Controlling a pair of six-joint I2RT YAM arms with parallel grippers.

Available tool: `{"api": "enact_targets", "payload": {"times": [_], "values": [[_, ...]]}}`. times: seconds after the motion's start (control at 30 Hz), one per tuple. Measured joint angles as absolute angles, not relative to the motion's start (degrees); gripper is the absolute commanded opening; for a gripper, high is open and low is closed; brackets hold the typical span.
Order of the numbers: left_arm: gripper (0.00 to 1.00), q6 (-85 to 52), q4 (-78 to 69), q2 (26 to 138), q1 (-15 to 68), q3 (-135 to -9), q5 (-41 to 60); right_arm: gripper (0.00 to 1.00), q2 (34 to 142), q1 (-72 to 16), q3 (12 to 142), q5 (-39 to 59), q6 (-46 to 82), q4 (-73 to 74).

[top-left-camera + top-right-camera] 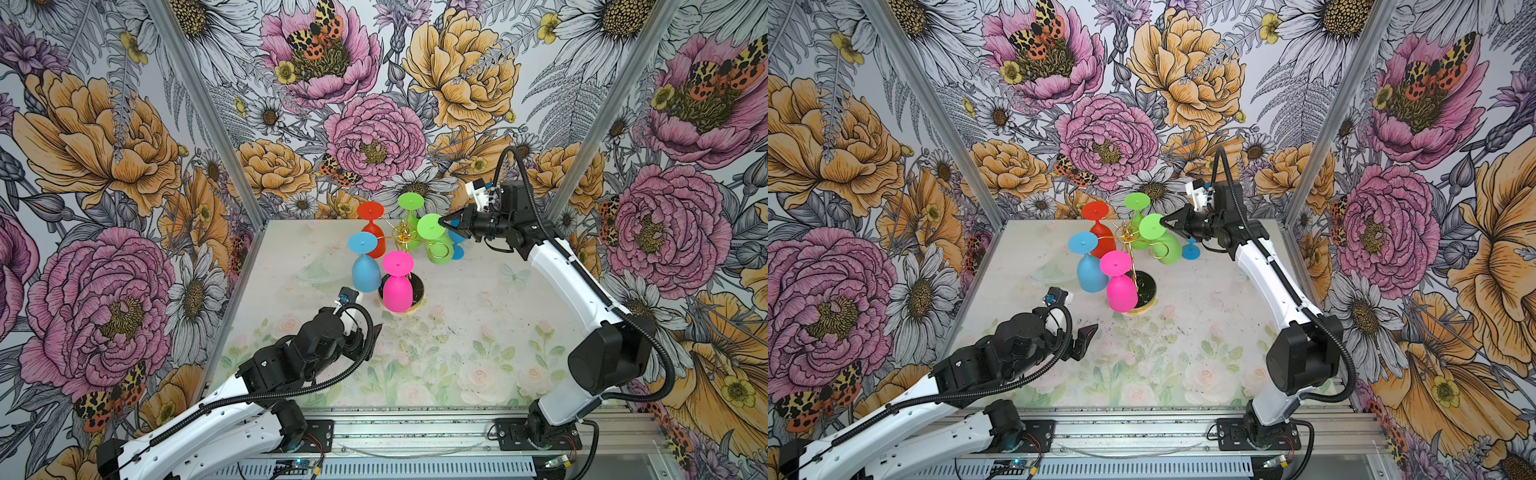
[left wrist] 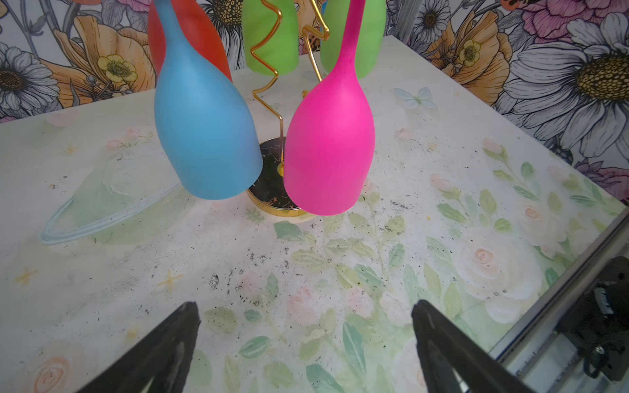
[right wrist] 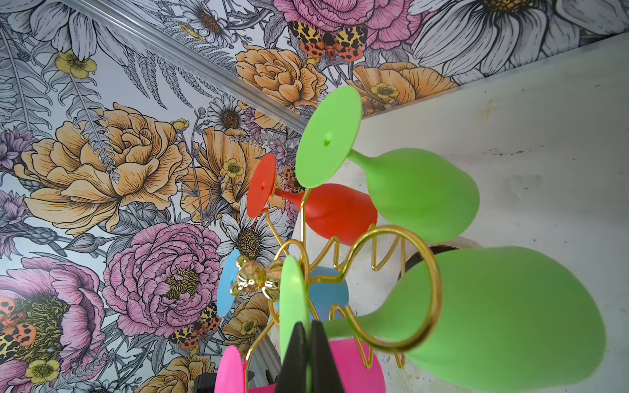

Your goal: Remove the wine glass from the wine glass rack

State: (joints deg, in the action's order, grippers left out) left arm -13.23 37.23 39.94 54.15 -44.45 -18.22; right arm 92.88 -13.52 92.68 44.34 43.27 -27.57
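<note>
One green wine glass (image 1: 430, 227) hangs tilted on the right side of the wine glass rack (image 1: 405, 237), stem through a gold hook (image 3: 391, 231); my right gripper (image 1: 442, 220) pinches its foot rim, presumably to draw it clear. Left gripper (image 2: 304, 308) gapes wide, idle, low before the rack

both top views: overhead from front | wrist views: close, sharing rack (image 2: 270, 190)

The floral-print bench (image 1: 457, 353) carries the wine glass rack (image 1: 417, 291) toward twelve o'clock. A blue wine glass lies at the rack's two o'clock.
</note>
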Motion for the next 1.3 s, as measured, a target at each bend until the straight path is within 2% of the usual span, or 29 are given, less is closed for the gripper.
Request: {"api": "enact_targets", "payload": {"times": [0.43, 0.6, 0.77, 0.93, 1.13, 1.3], "values": [[0.97, -15.33, 33.21, 41.76, 54.06, -47.35, -5.08, 0.0, 79.37, -8.08, 80.6, 44.86, 42.81, -27.46], [0.87, -17.47, 31.0, 45.04, 54.06, -49.3, -1.56, 0.0, 73.06, -7.9, 74.04, 44.86, 40.16, -28.18], [0.7, -21.23, 27.49, 47.68, 54.06, -51.31, 2.72, 0.0, 64.99, -8.4, 66.35, 44.86, 36.95, -29.58], [0.67, -26.06, 23.57, 49.34, 53.67, -51.7, 6.2, 0.0, 58.48, -13.98, 60.34, 44.49, 34.83, -30.52], [0.57, -34.48, 17.54, 52.34, 52.29, -51.46, 12.71, 0.0, 53.89, -23.62, 59.27, 42.24, 32.67, -31.0], [0.48, -40.58, 10.5, 53.98, 50.98, -49.52, 17.85, 0.0, 54.15, -27.62, 59.31, 40.93, 31.22, -30.98]]}}
